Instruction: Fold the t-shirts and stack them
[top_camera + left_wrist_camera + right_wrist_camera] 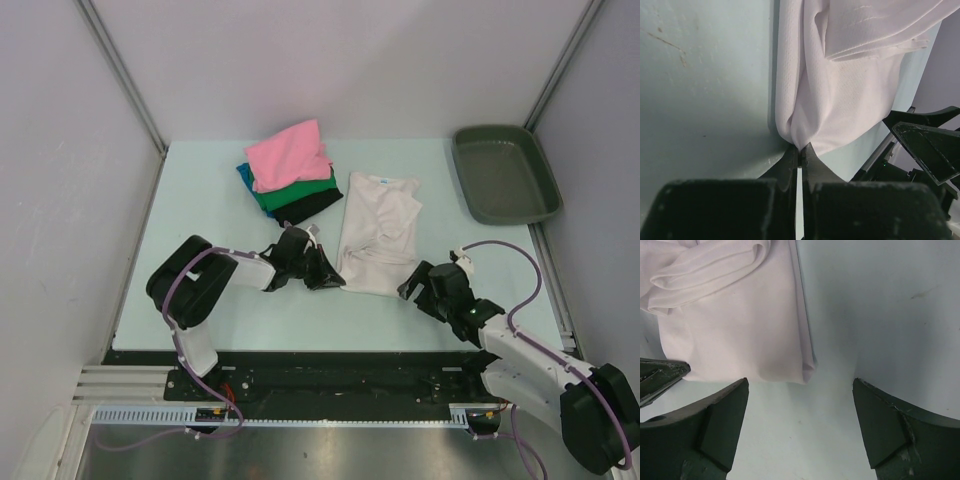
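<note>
Left wrist: left gripper (800, 150) pinches white t-shirt (840, 100).

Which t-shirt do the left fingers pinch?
The white t-shirt, lying alone; the left fingers are shut on its near corner. The coloured shirts sit in a pile.

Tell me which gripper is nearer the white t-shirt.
Left. The left gripper is shut on the white t-shirt at its near left corner; the right gripper hovers open just short of its near right corner.
</note>
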Tool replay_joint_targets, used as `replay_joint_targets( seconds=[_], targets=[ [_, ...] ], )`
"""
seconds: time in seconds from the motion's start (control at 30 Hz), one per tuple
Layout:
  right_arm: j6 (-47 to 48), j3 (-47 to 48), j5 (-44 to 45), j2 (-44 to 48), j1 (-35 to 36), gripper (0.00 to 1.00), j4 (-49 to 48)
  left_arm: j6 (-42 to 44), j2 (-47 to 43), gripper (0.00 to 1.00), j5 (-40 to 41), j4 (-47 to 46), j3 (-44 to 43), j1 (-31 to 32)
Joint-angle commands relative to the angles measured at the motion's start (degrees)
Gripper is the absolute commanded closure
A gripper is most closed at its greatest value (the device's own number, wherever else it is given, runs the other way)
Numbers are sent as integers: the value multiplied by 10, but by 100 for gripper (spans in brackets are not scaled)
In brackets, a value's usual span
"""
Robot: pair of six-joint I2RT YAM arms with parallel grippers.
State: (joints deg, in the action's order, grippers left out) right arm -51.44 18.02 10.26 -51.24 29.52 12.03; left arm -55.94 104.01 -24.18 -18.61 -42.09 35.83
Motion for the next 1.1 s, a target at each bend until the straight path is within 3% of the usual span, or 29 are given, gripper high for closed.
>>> replay_joint_targets(
  seconds=[0.0,0.13,0.17,0.23,0.3,0.33,0.5,0.7,0.87,1.07],
  targets=[
    [-32,-11,4,-23,0,14,-40,29,16,100,75,96,23,1],
    [-45,-23,6,-51,0,38,-73,22,6,100,62,76,40,1],
    [-45,-26,5,-61,0,49,-94,18,4,100,59,68,44,1],
    [-49,-29,9,-92,2,58,-109,15,0,100,51,61,52,2],
    [-52,-29,6,-114,0,79,-136,7,-3,100,41,42,58,2],
    [-52,-29,5,-132,-1,100,-143,7,-6,100,32,36,62,2],
    [-33,3,9,-98,0,100,-127,13,-77,100,14,29,68,6],
    [-22,38,33,81,21,100,36,33,-218,100,58,128,51,24],
    [-33,30,57,144,53,100,119,18,-244,100,65,114,82,46],
    [-23,83,80,167,56,100,147,29,-266,100,73,156,34,49]
  ],
)
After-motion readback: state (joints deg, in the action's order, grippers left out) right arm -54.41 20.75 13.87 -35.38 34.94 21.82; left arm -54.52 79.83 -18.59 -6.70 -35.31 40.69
